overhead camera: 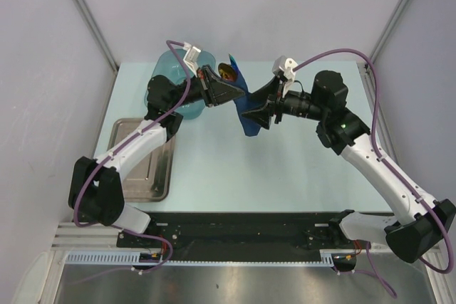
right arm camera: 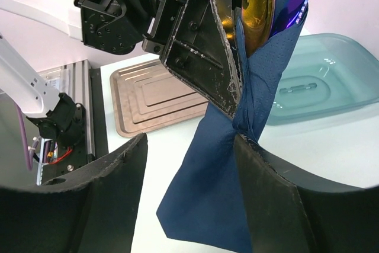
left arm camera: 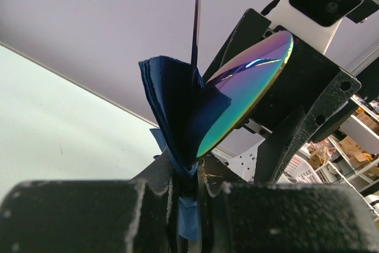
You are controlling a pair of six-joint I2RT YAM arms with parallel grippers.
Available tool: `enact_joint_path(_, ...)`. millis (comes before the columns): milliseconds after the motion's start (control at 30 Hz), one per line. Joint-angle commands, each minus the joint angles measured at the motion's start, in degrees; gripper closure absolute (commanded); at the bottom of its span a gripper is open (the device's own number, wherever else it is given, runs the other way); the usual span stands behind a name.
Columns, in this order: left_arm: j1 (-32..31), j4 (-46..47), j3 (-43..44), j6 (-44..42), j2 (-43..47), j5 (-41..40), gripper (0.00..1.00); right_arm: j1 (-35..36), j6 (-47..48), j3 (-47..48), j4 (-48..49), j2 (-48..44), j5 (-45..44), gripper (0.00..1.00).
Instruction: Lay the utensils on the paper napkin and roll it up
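Left gripper [overhead camera: 239, 95] is squeezed tight on the paper napkin [right arm camera: 207, 205] and holds it up in the air above the table [overhead camera: 285, 169], between the two arms. Right gripper [overhead camera: 251, 114] has its black fingers [right arm camera: 106, 194] spread apart, and the bottom of the napkin hangs down between them, close against one finger. The napkin is dark blue, thin and soft, with tiny dots, and it is bunched up in the middle like a bow. The utensils [right arm camera: 260, 4] poke out of its top. One is a spoon [left arm camera: 246, 96], smooth and round, shiny gold on one side and rainbow pink, purple and green on the other. On the left sit a see-through teal tub [right arm camera: 320, 81] and a flat metal tray [right arm camera: 154, 99].
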State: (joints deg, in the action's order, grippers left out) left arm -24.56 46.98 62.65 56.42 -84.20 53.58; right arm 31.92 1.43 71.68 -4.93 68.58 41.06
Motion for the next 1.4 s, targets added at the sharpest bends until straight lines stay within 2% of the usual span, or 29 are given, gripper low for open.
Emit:
enact_joint_path(0, -1.2, 1.4, 0.2, -1.3, 2.7, -0.8, 1.00, 0.3, 0.2, 3.0, 4.2, -0.1, 0.5, 0.34)
enact_joint_path(167, -1.5, 0.0, 0.3, -1.8, 2.2, -1.3, 1.00, 0.3, 0.7, 3.1, 4.3, -0.9, 1.0, 0.32)
enact_joint_path(367, -1.5, -0.8, 0.9, -1.8, 1.2, -1.9, 1.00, 0.2, 1.6, 2.5, 3.3, -2.7, 1.7, 0.36)
enact_joint_path(667, -2.0, 0.0, 0.3, -1.8, 1.3, -0.2, 1.00, -0.1, 3.6, 2.1, 3.3, -2.1, -1.2, 0.34)
enact_joint_path(1200, -2.2, 5.5, 1.9, 0.2, 1.1, 2.1, 1.00, -2.7, 5.2, -0.2, -0.5, -1.8, 0.5, 0.39)
enact_joint_path(1300, -2.2, 4.3, 2.4, -0.5, 1.3, 1.4, 1.00, -3.1, 5.2, -0.5, -1.0, -2.4, -0.4, 0.39)
enact_joint_path(1367, -2.0, 2.4, 2.6, -1.0, 1.3, 0.0, 1.00, -3.5, 4.3, -0.1, -1.6, -2.8, -1.1, 0.35)
